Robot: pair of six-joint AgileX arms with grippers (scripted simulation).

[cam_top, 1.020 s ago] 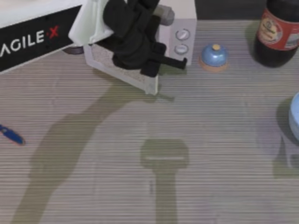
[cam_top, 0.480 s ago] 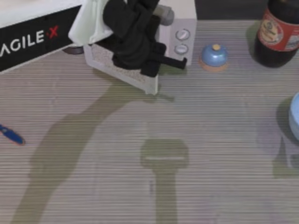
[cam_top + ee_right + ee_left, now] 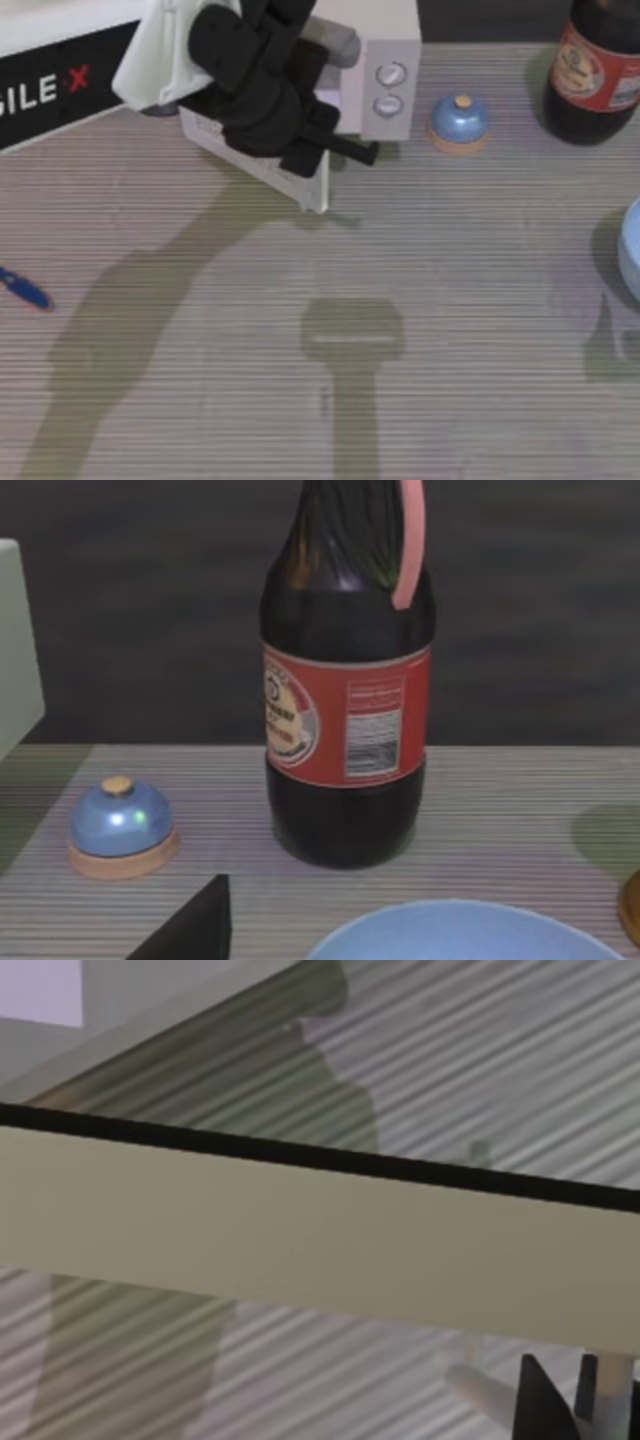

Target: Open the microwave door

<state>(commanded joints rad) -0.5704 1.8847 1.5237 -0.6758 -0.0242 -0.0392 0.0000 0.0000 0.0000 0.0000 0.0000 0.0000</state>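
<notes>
The white microwave [image 3: 385,60] stands at the table's back centre, its two grey knobs facing front. Its door [image 3: 300,180] is hinged at the left and stands swung out at an angle, the free edge toward the table's middle. My left gripper [image 3: 300,140] is black, hangs over the door's upper edge and is shut on the door. In the left wrist view the door [image 3: 320,1240] crosses as a broad cream band, with the black fingertips [image 3: 545,1405] at one corner. My right gripper [image 3: 195,925] is parked at the right, outside the top view.
A blue bell [image 3: 458,122] on a tan base sits right of the microwave. A dark bottle [image 3: 595,65] with a red label stands at the back right, a pale blue bowl [image 3: 630,250] at the right edge. A small blue item [image 3: 25,290] lies far left.
My left arm and gripper have shifted left, and the door's free edge has swung left with them, farther from the microwave's front. Nothing else has moved.
</notes>
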